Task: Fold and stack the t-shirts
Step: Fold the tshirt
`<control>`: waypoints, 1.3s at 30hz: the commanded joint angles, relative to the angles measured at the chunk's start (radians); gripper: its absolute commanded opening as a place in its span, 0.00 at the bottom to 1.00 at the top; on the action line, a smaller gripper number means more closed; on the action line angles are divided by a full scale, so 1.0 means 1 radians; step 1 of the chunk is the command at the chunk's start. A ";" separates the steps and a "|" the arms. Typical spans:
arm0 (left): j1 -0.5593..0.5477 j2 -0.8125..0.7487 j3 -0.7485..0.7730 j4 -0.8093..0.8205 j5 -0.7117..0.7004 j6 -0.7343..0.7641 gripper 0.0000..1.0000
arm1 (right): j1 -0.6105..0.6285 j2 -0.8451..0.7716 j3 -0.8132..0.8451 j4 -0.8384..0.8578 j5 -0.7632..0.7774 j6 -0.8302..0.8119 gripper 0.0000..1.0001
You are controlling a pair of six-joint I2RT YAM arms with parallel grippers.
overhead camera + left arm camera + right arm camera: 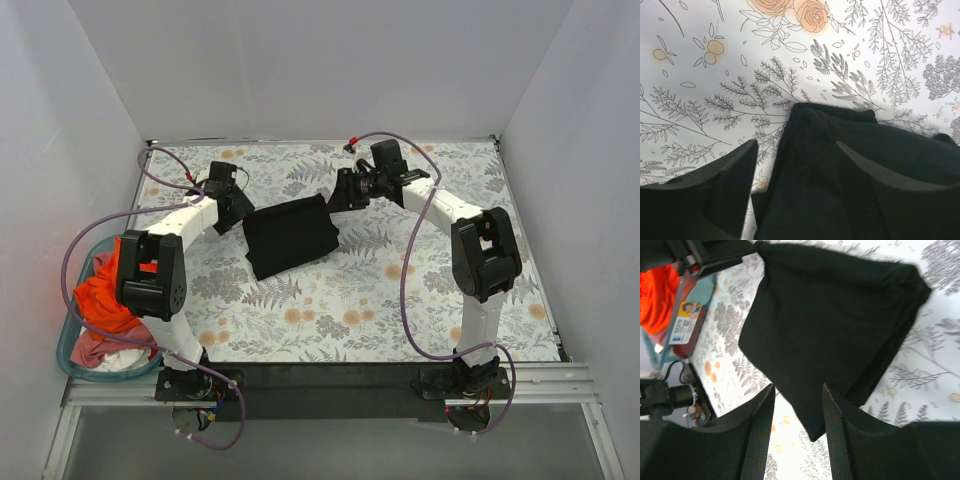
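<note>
A black t-shirt (290,235) lies folded into a rectangle on the floral table, in the middle. My left gripper (238,212) is at its far left corner. In the left wrist view it (796,143) is open, with the black cloth (840,190) lying below and between the jaws. My right gripper (335,196) is at the shirt's far right corner. In the right wrist view it (795,388) is open, just above a corner of the black shirt (830,325). An orange-red shirt (105,290), a pink one (90,347) and a white one (125,360) lie heaped in the basket.
The translucent teal basket (66,345) stands at the table's left edge, beside the left arm's base; it also shows in the right wrist view (702,292). The floral tablecloth (400,300) is walled in white on three sides. Purple cables loop over both arms.
</note>
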 commanded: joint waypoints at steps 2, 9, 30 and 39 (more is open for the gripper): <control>-0.001 -0.021 0.042 0.014 0.018 0.001 0.66 | 0.015 -0.005 -0.049 0.138 -0.124 0.062 0.50; -0.105 -0.231 -0.051 0.009 0.137 0.033 0.61 | 0.044 -0.048 -0.205 0.349 -0.239 0.220 0.50; -0.081 -0.119 -0.458 0.130 0.308 -0.142 0.35 | 0.024 0.290 -0.255 0.518 -0.192 0.345 0.47; -0.123 -0.303 -0.528 -0.021 0.420 -0.087 0.36 | 0.017 0.034 -0.592 0.508 -0.192 0.377 0.45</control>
